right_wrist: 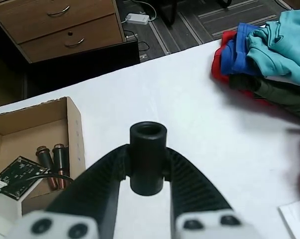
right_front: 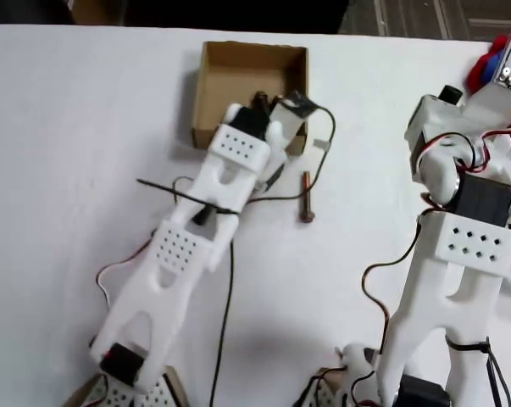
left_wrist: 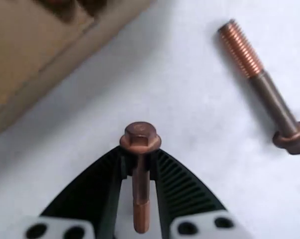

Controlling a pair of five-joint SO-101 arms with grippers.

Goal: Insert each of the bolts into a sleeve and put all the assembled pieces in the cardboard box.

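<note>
Fingers [left_wrist: 97, 191] of the left gripper [left_wrist: 140, 149] are squeezing a copper bolt [left_wrist: 140, 139] by its stem, just under the head, so the gripper is nearly closed. This gripper is hanging just beside the cardboard box [left_wrist: 20, 59], at the corner nearest the arms. A second bolt [left_wrist: 266, 94] is lying flat on the white table [right_front: 69, 127], near that same box corner and not touching it. The right gripper [right_wrist: 147, 154] is staying well apart from the box, off to its right. It is pinching a black sleeve [right_wrist: 148, 137] and holding it upright, hole facing up. Inside the box, two put-together pieces [right_wrist: 52, 159] are leaning against one wall. A pile of clothes [right_wrist: 269, 50] is lying far from the box.
</note>
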